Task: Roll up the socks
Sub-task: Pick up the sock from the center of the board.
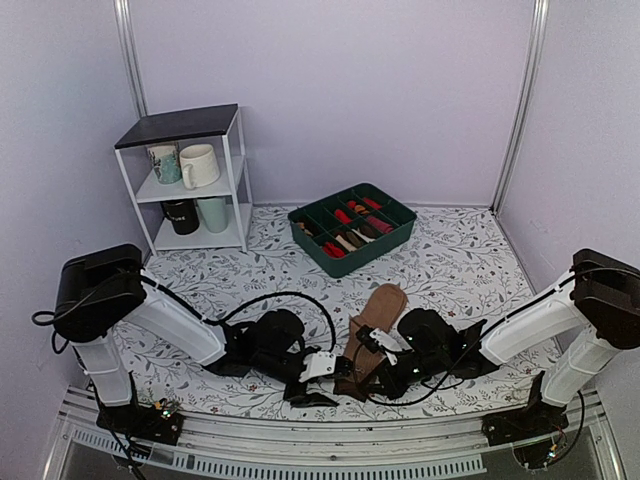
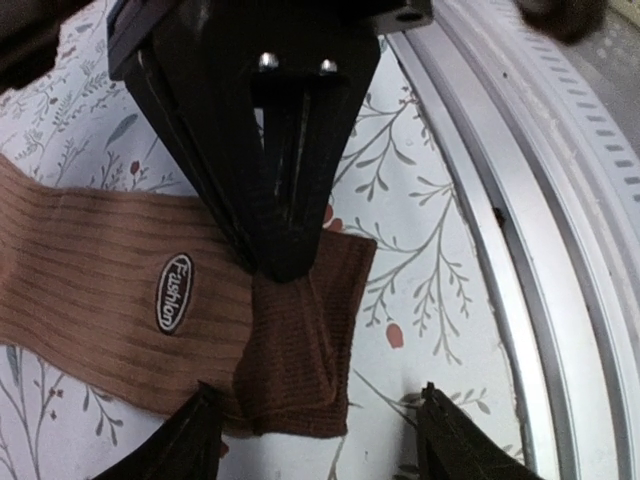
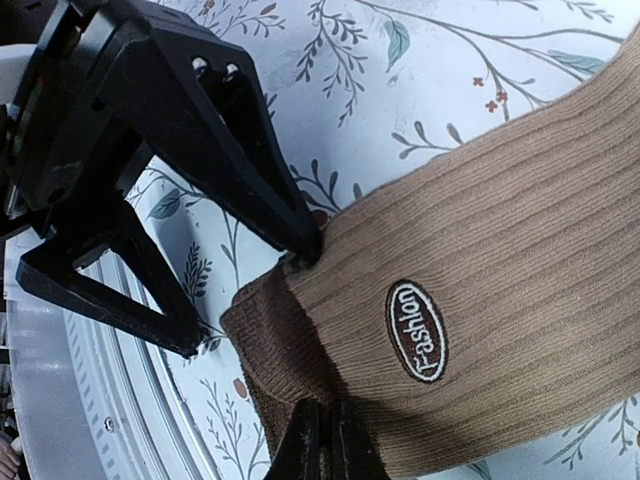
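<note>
1. The socks (image 1: 378, 318) lie flat on the flowered table (image 1: 470, 265), at its 6 o'clock side close to the metal rail (image 1: 300, 445). The strip runs from the cuff at 7 o'clock to the toe at 1 o'clock.
2. The right gripper (image 3: 320, 428) is closed tight, with its tips down on the knit where tan meets the darker cuff. My guess is that it pins the strip so it cannot slide. I cannot tell whether it has nipped any fabric.
3. The left gripper (image 2: 319, 396) is wide and holds nothing. It straddles the cuff end, one finger at the sock's edge and the other apart from it over bare table. It looks placed to take the cuff for the first turn.
4. The socks are a ribbed tan-brown knit with a darker brown cuff. An oval patch (image 3: 417, 330) beside the cuff reads "Fashion".
5. The cuff is rumpled, with a crease running through it, and the rest lies smooth. No roll has formed yet, so I judge the task to be at its start.
</note>
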You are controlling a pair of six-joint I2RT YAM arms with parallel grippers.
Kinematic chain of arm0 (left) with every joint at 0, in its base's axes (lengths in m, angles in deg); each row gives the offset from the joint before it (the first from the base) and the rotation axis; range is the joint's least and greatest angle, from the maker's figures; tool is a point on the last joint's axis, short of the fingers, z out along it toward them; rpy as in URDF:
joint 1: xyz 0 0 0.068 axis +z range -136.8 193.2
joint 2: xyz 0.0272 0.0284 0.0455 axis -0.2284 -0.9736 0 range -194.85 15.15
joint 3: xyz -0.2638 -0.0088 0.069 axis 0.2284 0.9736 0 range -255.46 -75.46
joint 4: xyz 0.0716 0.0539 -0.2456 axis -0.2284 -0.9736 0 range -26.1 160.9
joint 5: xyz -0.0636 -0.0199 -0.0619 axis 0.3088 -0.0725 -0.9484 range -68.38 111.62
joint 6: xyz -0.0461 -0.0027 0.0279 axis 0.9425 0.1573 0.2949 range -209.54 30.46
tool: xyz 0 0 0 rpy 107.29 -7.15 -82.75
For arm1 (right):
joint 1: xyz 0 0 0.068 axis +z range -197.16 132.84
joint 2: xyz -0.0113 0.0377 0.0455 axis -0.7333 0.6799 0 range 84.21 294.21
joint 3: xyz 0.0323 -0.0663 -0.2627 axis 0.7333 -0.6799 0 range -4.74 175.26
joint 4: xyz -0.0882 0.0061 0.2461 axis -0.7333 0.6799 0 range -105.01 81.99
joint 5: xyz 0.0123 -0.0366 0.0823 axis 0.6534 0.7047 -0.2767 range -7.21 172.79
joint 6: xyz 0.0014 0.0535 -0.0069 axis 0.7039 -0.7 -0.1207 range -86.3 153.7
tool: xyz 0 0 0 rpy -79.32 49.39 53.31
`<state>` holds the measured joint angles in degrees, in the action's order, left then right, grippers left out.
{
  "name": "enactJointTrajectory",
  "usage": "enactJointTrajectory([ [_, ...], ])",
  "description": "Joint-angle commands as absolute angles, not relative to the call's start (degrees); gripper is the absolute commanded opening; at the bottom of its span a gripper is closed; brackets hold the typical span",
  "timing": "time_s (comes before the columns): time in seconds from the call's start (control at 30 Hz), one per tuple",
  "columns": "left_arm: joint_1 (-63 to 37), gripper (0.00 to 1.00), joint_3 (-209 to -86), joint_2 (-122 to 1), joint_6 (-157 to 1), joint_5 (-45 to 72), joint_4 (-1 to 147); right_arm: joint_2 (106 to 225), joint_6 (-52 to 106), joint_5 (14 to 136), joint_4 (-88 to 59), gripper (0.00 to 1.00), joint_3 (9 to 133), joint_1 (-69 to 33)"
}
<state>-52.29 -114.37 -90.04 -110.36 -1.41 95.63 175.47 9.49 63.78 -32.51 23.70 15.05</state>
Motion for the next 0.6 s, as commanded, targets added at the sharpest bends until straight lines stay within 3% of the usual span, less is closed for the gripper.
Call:
enactJointTrajectory([
  [0.0,-53.25,0.64,-116.17,-91.73,-110.75,0.86,95.85,177.2,8.85,61.59,-25.9,0.0,22.02,15.15],
  [0.37,-53.24,0.01,-119.36,-93.54,-110.91,-0.72,91.67,177.42,8.73,61.29,-25.91,0.01,22.07,15.01],
  [0.47,-53.13,0.0,-119.65,-92.96,-109.65,-3.35,90.25,176.33,9.2,62.79,-26.37,0.09,22.25,14.93],
  [0.57,-52.63,0.0,-119.67,-92.48,-106.49,-5.92,89.18,172.77,10.96,66.84,-28.34,0.28,21.85,14.89],
])
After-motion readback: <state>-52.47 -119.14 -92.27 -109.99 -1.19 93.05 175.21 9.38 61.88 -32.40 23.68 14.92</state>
